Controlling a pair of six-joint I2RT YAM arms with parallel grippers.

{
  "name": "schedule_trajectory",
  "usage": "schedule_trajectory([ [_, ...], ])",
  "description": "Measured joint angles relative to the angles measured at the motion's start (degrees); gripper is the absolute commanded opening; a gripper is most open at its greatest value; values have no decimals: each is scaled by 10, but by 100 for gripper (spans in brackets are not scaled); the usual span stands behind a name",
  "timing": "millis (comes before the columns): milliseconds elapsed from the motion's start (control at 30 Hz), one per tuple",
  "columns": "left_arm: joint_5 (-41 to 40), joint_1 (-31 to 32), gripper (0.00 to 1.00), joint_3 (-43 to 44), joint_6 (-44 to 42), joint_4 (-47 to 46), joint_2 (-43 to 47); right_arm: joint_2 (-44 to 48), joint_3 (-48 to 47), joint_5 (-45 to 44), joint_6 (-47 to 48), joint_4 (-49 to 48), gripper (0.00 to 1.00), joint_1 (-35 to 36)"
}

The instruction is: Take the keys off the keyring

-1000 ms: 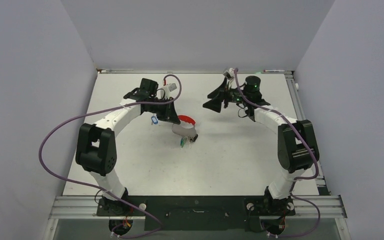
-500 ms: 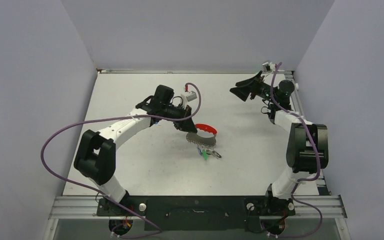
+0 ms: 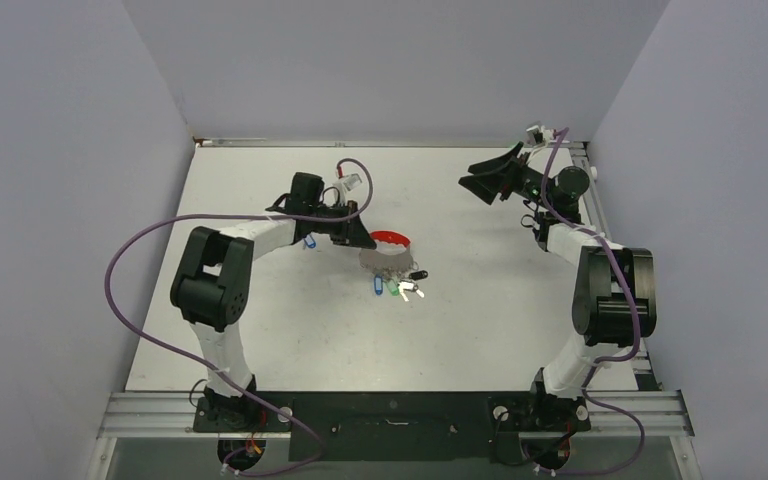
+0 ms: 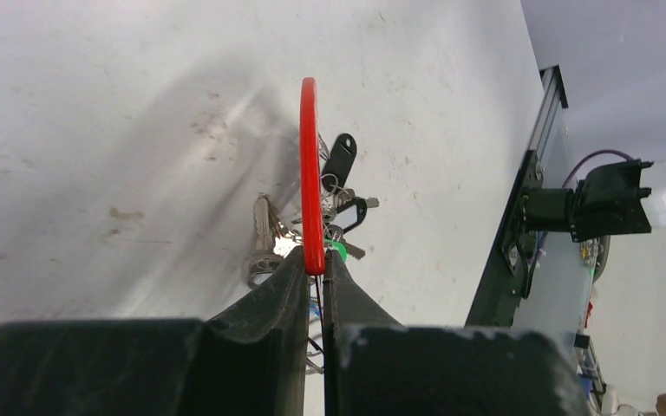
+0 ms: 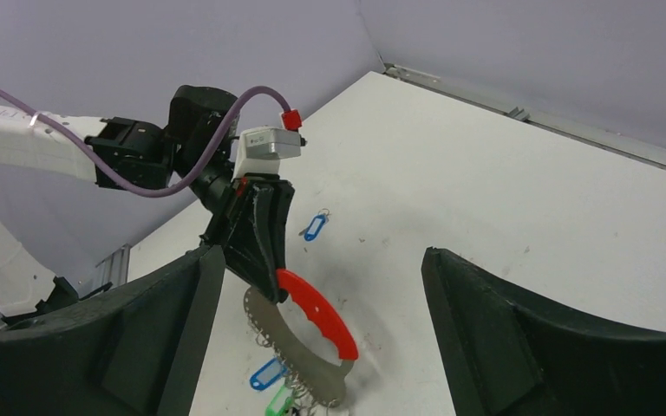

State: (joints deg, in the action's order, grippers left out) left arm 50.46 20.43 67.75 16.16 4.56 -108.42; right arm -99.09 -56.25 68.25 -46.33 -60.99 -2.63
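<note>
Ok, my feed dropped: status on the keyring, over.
Left gripper shut on keyring, red part. Right gripper open, well apart. Keys bunched on the ring; one blue-tagged key lies apart, loose.

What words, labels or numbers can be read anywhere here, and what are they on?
Nothing reads clearly.
White arm: dark lettering, too blurred to read.
White box on that arm's wrist: tiny mark, too small to read.
Key tags: no writing legible.
</note>
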Motion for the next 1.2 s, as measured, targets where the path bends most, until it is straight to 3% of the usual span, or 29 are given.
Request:
schedule_trajectory([
  [267,3,-45,0,42,6,-16,-50,-1,7,2,-35,-40,88,0],
  [533,-3,-57,0,138,-39,60,-106,-1,8,6,-54,-64,89,0],
  [733,-16,-66,5,203,-75,133,-142,-1,10,6,-57,-68,90,1],
  [967,-68,-68,46,307,-125,223,-183,-1,14,7,-61,-80,92,1],
  [1133,-104,-78,64,337,-136,250,-186,-1,14,7,-63,-84,94,1],
  [1200,-115,-82,76,352,-139,266,-186,-1,14,8,-63,-85,95,1],
])
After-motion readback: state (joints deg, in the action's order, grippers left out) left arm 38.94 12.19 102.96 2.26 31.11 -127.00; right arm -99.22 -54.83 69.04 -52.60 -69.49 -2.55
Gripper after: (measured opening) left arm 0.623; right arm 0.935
